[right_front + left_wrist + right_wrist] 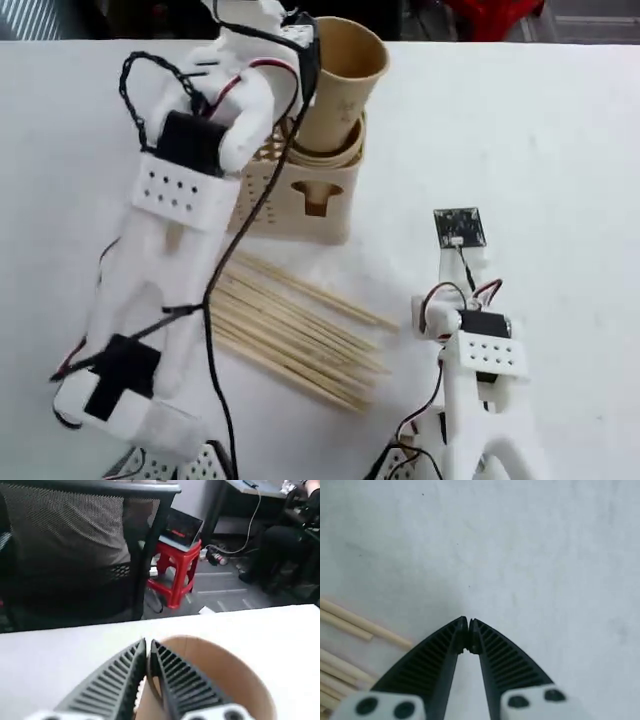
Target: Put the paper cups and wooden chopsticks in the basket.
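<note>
the basket (275,210) stands near the far edge of the tabletop (540,130), about midway along it. the left end effector (148,647) is over the basket, its jaws clamped on the rim wall of a paper cup (340,85). the grip on the rim leaves the cup body free to pass into the basket opening. the cup is tilted, mouth up, with its base down inside the basket. it appears to nest in a second cup (345,152), whose rim shows at the basket's top. judgement: this cup is at or close to its release position; release calls for the jaws to part and the arm to lift clear without dragging the rim.

the wooden chopsticks (300,335) lie in a loose, fanned pile on the tabletop between the basket and the near edge, not yet loaded. they lie flat and close together, so a single stick is likely hard to isolate.

the right end effector (468,625) hangs over bare tabletop just beside the pile's ends, toward the near right corner, jaws together and holding nothing.
</note>
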Robot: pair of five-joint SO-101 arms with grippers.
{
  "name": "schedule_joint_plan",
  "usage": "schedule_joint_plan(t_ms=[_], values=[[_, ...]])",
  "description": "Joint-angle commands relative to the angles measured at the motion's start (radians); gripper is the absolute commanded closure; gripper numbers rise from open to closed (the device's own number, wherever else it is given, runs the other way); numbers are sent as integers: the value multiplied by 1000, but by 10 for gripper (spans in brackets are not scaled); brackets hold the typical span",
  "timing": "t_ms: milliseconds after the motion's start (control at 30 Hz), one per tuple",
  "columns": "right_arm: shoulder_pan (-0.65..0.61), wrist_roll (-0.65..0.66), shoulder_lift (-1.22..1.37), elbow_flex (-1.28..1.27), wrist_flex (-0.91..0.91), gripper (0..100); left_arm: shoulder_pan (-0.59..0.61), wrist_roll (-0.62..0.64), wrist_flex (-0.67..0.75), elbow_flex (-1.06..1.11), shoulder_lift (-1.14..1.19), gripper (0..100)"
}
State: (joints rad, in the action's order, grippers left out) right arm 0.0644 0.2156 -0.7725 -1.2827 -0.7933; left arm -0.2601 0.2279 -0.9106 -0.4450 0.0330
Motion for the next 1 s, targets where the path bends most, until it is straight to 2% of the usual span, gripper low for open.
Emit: schedule_joint_plan(t_ms=[0,100,300,400,533,633,733,833,967], values=[[-2,9,-27,3,19,979,45,6,20,-8,13,976],[-2,9,-27,3,19,980,67,5,3,3,10,960],[-2,9,-27,3,21,980,77,5,-98,-12,4,784],[-2,9,-27,3,21,980,79,5,-133,-15,1,779],[-2,9,-27,3,21,980,137,5,-189,-61,-22,779],[-2,9,-27,3,21,980,208,3,-218,-75,-22,779],[-2,9,-27,3,21,980,308,-60,-209,-26,-4,779],[-2,9,-27,3,21,980,389,-129,-210,23,61,779],[-2,9,-27,3,21,980,501,-144,-209,15,193,777]])
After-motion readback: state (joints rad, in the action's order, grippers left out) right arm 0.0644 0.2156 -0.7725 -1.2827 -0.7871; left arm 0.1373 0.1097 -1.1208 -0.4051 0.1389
